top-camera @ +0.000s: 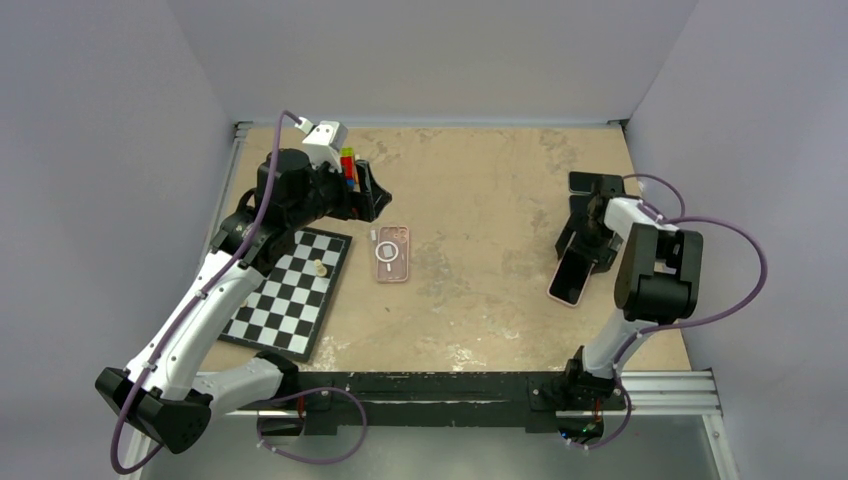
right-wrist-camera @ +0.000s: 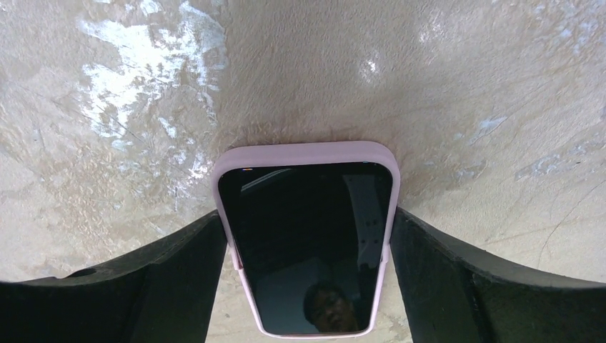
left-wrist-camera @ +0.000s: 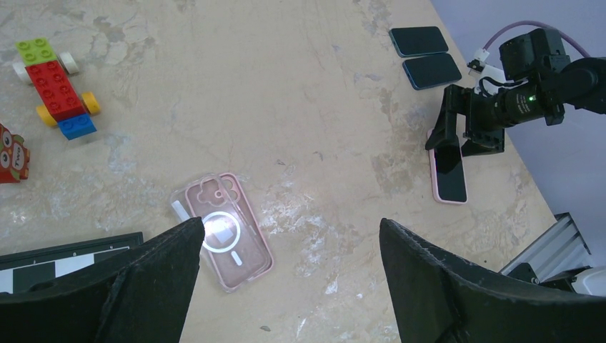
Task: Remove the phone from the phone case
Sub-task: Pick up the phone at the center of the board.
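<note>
Chessboard (top-camera: 288,297) with pawn (top-camera: 319,267); brick car (left-wrist-camera: 54,89); two dark phones (left-wrist-camera: 419,41) side by side.

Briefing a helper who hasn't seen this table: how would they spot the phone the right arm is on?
Look at the right side of the table, where the right gripper reaches down. The phone lies screen-up between its fingers, nearer the arms than two other phones. It alone has a pink border; those two are edged in black.
</note>
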`<move>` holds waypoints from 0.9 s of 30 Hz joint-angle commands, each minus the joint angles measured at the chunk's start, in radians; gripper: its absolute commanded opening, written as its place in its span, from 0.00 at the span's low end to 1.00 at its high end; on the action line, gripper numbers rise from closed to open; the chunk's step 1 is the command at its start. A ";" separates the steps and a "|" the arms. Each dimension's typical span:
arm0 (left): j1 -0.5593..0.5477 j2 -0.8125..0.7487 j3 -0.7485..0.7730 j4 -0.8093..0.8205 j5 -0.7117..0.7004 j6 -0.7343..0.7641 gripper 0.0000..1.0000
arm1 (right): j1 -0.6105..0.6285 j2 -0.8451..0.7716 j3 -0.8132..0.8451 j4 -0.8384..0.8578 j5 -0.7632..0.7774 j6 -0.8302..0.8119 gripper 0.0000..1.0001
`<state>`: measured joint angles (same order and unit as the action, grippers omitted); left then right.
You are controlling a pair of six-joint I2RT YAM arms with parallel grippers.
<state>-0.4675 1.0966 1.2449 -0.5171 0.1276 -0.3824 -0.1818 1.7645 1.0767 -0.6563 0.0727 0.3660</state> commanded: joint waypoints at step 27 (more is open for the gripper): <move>-0.005 0.041 -0.033 0.075 0.045 0.008 0.96 | 0.068 -0.542 -0.385 0.714 -0.441 0.046 0.00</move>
<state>-0.4675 1.1236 1.2217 -0.4976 0.1421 -0.3824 -0.1509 1.2873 0.7467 -0.1658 -0.2443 0.3943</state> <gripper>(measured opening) 0.956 0.736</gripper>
